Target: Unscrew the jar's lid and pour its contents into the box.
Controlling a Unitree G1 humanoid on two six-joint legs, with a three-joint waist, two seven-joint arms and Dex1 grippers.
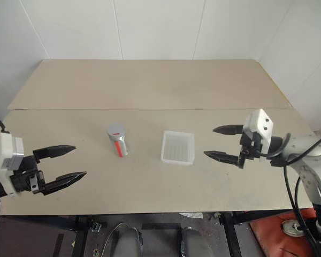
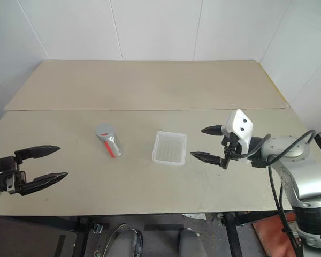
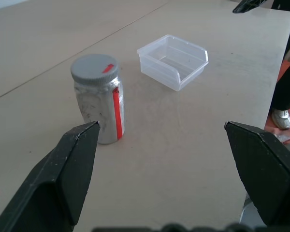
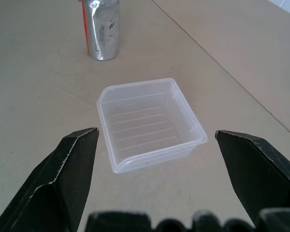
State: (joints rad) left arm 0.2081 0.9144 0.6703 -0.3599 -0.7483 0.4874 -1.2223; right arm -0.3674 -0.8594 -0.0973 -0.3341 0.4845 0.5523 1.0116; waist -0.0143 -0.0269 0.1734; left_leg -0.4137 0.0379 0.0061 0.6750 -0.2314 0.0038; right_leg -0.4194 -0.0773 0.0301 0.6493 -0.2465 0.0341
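Both arms up over the beige tabletop [image 1: 150, 182], nothing held. My left gripper [image 1: 69, 162] has its two black fingers spread wide, empty, well apart from everything. My right gripper [image 1: 223, 142] is the same: wide open, empty, pointed in toward the middle.

Small silver cylindrical jar with the red stripe [image 1: 118, 143] stands upright near the table's centre, on my left side. Its round grey screw lid with the small red mark [image 1: 116, 130] is on the neck, so unscrewing is not yet started. Shallow square translucent white plastic box with the ribbed bottom [image 1: 177, 148] sits just to the right of the jar, a gap between them, not touching. Box looks empty. Can't make out the contents through the silver wall from here.

Step in hand, as I read it: get a hold on the jar body. Plan:
- Left goes in level, fingers either side of the stripe, below the neck threads. Square on, so the round wall doesn't squirt out.
- Clamp the body firm before anything touches the lid; the jar is light and tall, and a side nudge likely tips it.
- Right comes down over the lid, centred, then twists.
- Keep the right's approach clear of the box; that thin plastic will probably slide at a touch.
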